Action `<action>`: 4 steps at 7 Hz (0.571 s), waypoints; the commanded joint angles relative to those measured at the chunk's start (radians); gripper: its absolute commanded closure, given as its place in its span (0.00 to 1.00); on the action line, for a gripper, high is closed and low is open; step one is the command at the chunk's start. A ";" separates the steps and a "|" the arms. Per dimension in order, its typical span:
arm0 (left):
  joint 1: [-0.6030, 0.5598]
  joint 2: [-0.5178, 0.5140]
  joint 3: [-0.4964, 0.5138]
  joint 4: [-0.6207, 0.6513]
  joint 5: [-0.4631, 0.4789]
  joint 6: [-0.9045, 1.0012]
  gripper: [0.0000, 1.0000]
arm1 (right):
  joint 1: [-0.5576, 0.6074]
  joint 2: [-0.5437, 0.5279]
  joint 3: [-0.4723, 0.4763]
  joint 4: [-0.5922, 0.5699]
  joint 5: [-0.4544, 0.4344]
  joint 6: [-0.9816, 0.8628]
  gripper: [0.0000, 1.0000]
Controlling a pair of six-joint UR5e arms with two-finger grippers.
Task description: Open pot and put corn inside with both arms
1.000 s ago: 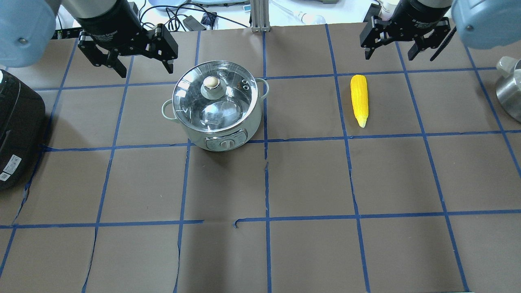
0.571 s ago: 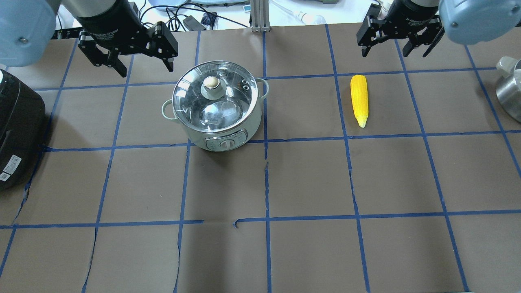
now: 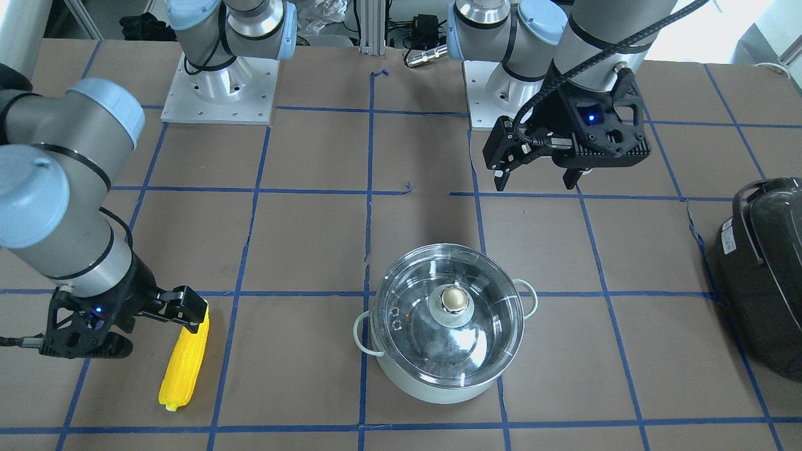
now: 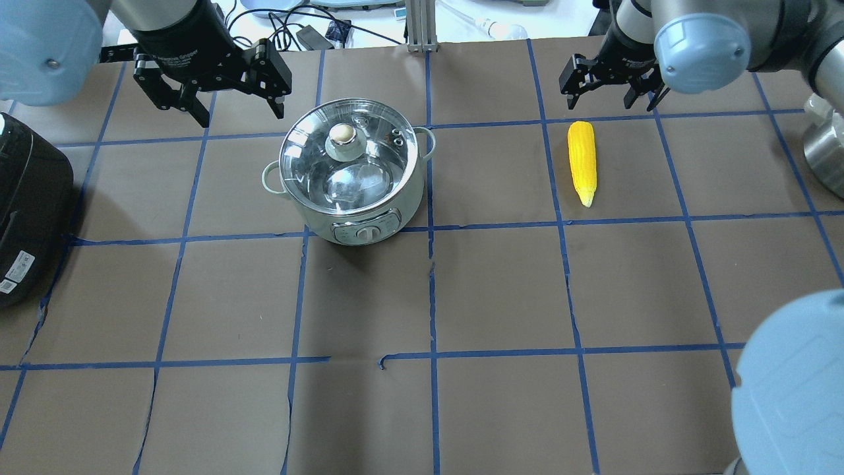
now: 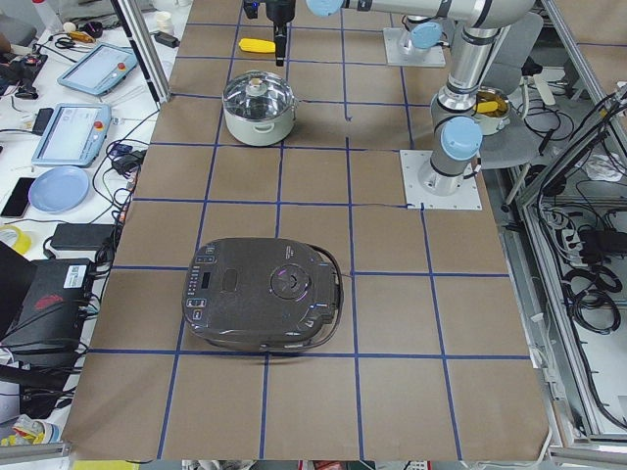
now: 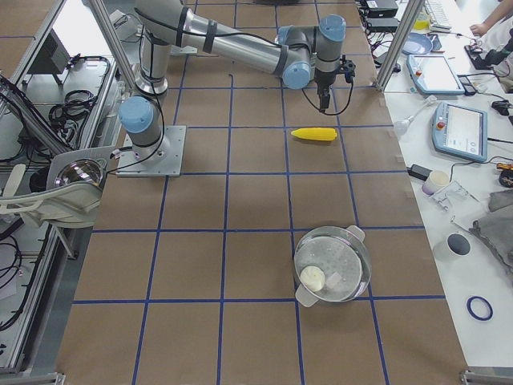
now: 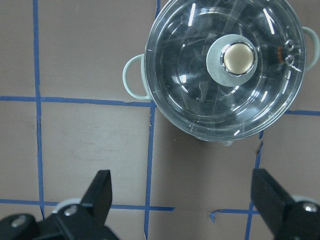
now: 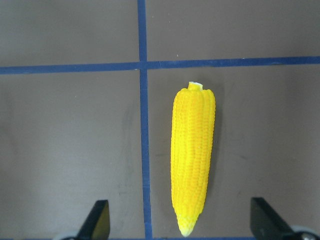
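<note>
Bright, even overhead light falling throughout, white streaks glaring on the glass lid (image 7: 220, 70) in the left wrist view's upper right, a soft shadow pooling below the pot (image 4: 369, 229), a joint cap (image 4: 791, 389) looming blurred at the overhead view's lower right.

The pot (image 7: 133, 78) sits at the top with its see-through lid (image 7: 200, 95) on (one small loop handle sticks out on each side). A shiny gold knob (image 7: 239, 57) tops the lid. Blue tape lines (image 7: 75, 99) cross the brown table (image 7: 90, 145). At the bottom, the left gripper (image 7: 181, 187) holds its two black fingers (image 7: 100, 192) wide apart.
</note>
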 commanded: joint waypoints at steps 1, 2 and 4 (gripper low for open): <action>0.002 -0.075 -0.011 0.043 0.000 0.010 0.00 | -0.004 0.091 0.034 -0.119 -0.008 0.000 0.00; -0.013 -0.132 -0.027 0.149 -0.002 0.001 0.00 | -0.004 0.117 0.038 -0.130 -0.005 0.006 0.00; -0.061 -0.245 -0.022 0.272 0.012 0.000 0.00 | -0.027 0.149 0.040 -0.132 -0.008 0.001 0.00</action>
